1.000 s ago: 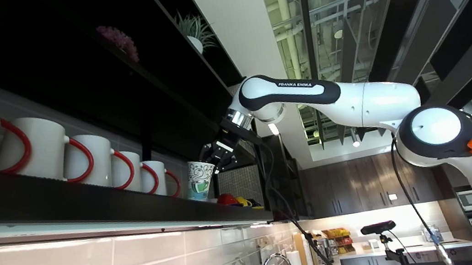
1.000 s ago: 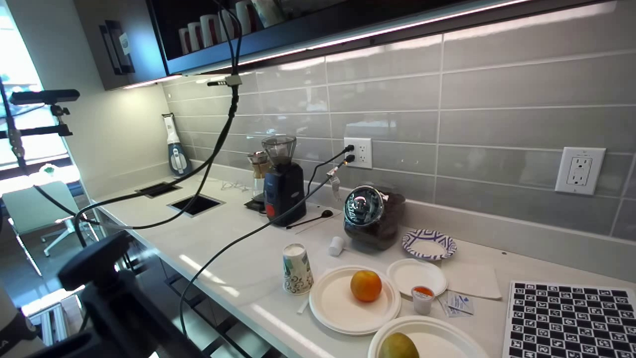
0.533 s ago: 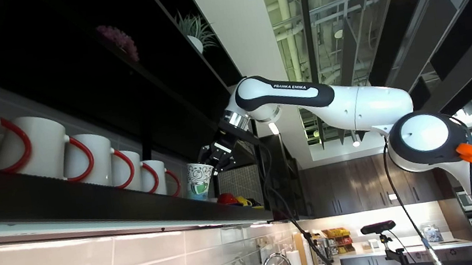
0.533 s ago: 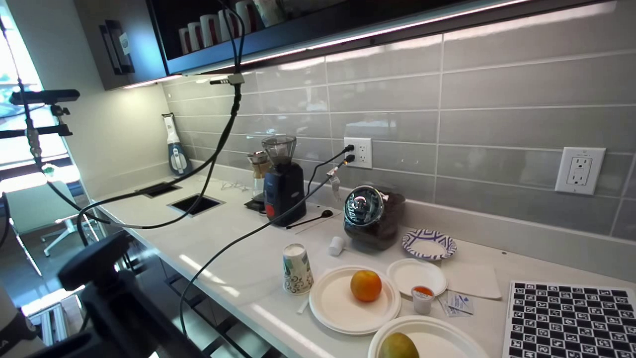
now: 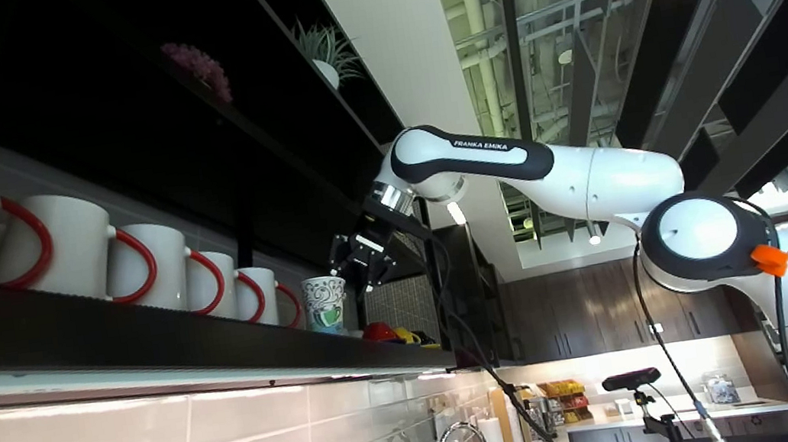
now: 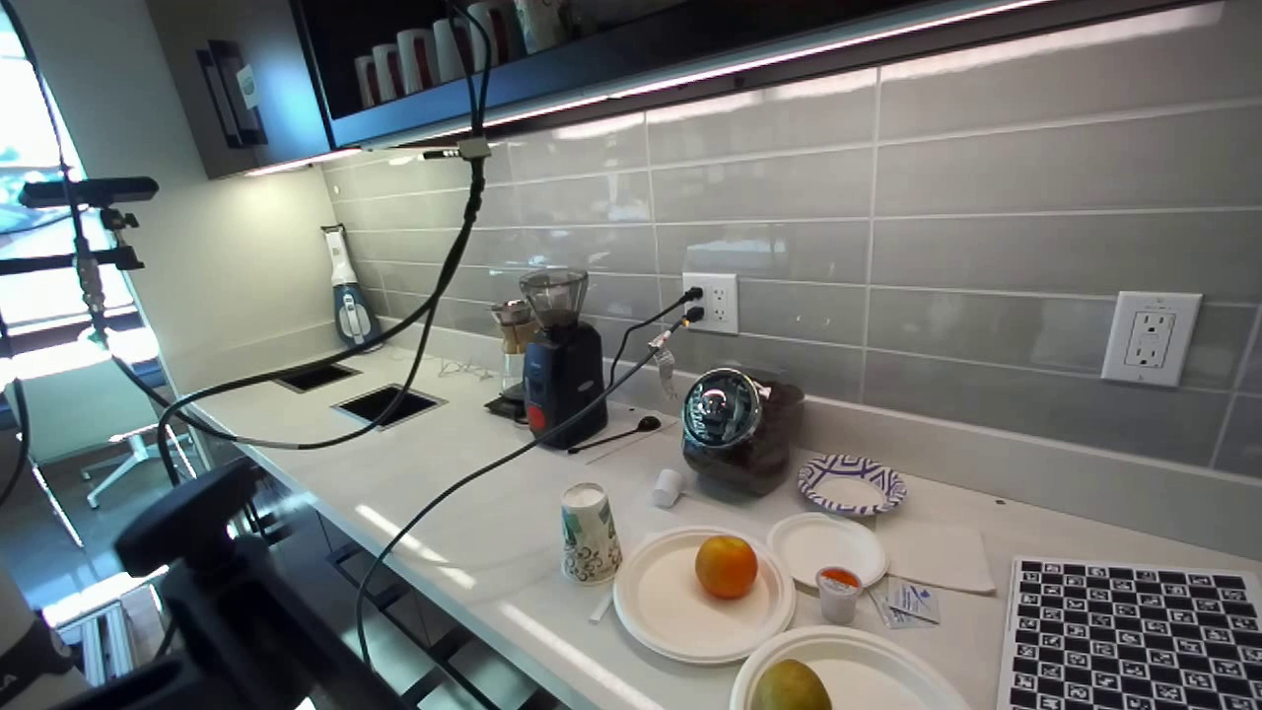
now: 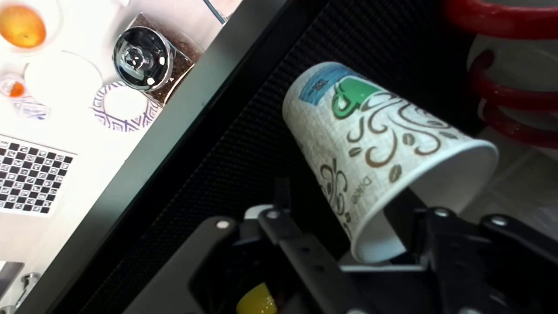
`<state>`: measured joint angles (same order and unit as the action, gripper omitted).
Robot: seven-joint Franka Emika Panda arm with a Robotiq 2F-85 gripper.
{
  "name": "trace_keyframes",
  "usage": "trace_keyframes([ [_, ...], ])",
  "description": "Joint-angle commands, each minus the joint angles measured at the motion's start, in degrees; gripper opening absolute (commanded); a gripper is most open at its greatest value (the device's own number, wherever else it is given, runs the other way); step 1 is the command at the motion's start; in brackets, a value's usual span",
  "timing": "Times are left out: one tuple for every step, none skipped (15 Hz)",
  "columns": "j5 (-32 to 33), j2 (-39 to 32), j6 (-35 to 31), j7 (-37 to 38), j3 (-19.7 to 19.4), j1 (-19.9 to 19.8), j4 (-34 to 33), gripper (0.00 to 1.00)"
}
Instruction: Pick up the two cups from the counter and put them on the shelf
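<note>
Paper cup (image 5: 326, 306) upright on shelf (image 5: 187, 342), mouth up, second cup (image 6: 591, 537) inverted on counter (image 6: 394, 483), hand (image 7: 343, 205) spread wide

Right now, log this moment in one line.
black gripper: open; white swirl-printed paper cup: upright on lower black shelf; similar paper cup: inverted on white counter

FRANKA EMIKA on the robot arm (image 5: 608, 179), blurred lettering (image 7: 361, 190) on the paper cup (image 7: 370, 131)

upper cup (image 5: 325, 304) on shelf (image 5: 226, 339), at end of mug row (image 5: 167, 253) — lower cup (image 6: 592, 537) on counter (image 6: 414, 463), just beside plate (image 6: 680, 631); orange (image 6: 727, 567) on plate, jar (image 6: 749, 434) between plate and wall (image 6: 769, 177).
</note>
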<state>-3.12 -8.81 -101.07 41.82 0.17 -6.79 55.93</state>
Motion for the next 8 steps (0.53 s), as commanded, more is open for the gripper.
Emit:
trace_keyframes([
  [0.24, -0.46, 0.27, -1.39, 0.13, 0.08, -2.49, 0.89],
  [0.45, 0.15, 0.03, -1.62, 0.15, 0.2, -2.01, 0.97],
  [0.68, 1.05, 0.32, -1.81, 0.15, 0.32, -1.21, 0.99],
  [0.72, 1.77, 0.94, -1.86, 0.15, 0.36, -0.67, 1.0],
  [1.23, 3.06, 0.74, -1.84, 0.11, 0.46, 0.85, 1.0],
  [1.64, 3.78, 0.59, -1.94, 0.09, 0.53, 1.55, 1.0],
  [2.28, 5.13, -0.03, -1.9, 0.08, 0.65, 3.25, 1.0],
  [3.05, 6.22, -0.23, -1.71, 0.08, 0.77, 4.4, 1.0],
])
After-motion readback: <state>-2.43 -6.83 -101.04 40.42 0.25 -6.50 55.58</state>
